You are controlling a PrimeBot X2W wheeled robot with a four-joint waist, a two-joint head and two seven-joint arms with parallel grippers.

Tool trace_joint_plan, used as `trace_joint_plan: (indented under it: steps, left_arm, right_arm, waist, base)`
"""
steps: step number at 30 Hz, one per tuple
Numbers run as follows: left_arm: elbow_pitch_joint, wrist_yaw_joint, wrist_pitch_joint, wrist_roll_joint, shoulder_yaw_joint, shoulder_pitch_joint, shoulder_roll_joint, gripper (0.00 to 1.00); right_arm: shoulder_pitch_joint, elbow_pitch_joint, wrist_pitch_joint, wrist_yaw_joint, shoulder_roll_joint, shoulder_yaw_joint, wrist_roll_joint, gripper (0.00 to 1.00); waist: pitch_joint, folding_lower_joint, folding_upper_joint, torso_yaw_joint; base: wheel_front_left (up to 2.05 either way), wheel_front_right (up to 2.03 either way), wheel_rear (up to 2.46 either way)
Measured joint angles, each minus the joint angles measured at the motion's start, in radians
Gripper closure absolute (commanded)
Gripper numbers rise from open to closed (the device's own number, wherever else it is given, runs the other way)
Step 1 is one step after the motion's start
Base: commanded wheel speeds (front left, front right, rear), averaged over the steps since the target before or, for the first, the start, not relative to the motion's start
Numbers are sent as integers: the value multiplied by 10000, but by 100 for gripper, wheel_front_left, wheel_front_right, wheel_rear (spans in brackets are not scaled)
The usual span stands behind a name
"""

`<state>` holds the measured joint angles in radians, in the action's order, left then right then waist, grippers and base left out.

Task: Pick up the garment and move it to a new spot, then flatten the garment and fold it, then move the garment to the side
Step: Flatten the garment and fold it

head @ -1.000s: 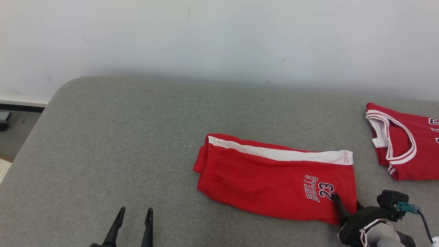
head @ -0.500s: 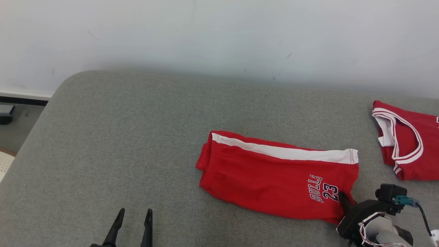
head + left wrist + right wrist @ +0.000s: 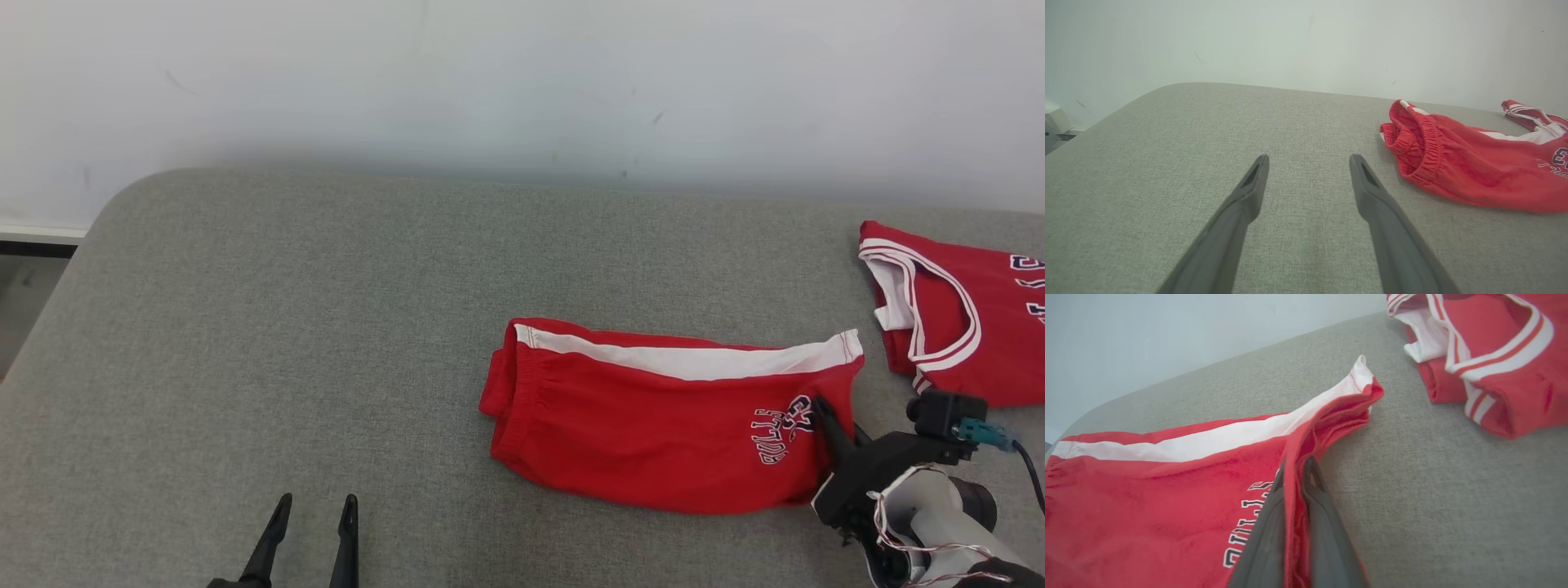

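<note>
right end effector (image 3: 1296,462) closed on red shorts (image 3: 653,425), hem pinched between its tips

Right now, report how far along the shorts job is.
Not done yet: the shorts lie doubled over, fairly flat, on the grey cushion. In hand: the right fingers are shut on the hem by the printed number, that corner lifted. Remaining: folding the hem end over towards the waistband, then carrying them aside; the left fingers hang open over bare cushion.
</note>
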<state>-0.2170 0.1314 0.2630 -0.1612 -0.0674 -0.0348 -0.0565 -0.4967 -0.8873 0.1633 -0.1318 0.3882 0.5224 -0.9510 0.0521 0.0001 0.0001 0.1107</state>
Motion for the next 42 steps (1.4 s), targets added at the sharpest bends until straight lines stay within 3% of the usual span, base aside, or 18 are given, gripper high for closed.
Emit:
trace_joint_plan:
  steps: [9,16,27,36,37,38,39,42]
  left_arm:
    - [-127,0,0,-56,-215,142,12,0]
    - [-232,0,0,-165,-424,184,23,0]
    - [-393,0,-2,-270,-888,436,50,0]
    - [-466,0,0,-445,-949,632,52,0]
    - [-468,0,0,-445,-938,634,54,0]
    - [-474,0,0,-445,-918,636,54,0]
    - [-479,0,0,-445,-884,637,54,0]
    - [-470,0,0,-445,-765,630,54,0]
  right_arm:
    - [-145,2253,-499,0,-79,433,-270,100]
    - [-168,3106,-934,0,-1012,696,-205,100]
    - [-412,1557,-918,0,-2523,535,-46,100]
    - [-904,-61,-307,0,-3154,677,25,100]
    - [-975,-144,-293,0,-3175,709,-6,69]
    - [-1018,-205,-267,0,-3196,763,-44,44]
    - [-1023,-222,-244,0,-3216,863,-71,0]
    - [-1037,-54,-75,0,-3262,1133,-155,0]
  waist:
    - [-100,0,0,176]
    - [-167,-1,0,635]
    - [-116,0,0,1429]
    - [71,0,0,1861]
    - [88,0,0,1862]
    - [95,0,0,1849]
    - [96,0,0,1825]
    - [85,0,0,1709]
  base:
    - [0,0,0]
    - [0,0,0]
    - [0,0,0]
    - [0,0,0]
    - [0,0,0]
    - [0,0,0]
    - [0,0,0]
    - [0,0,0]
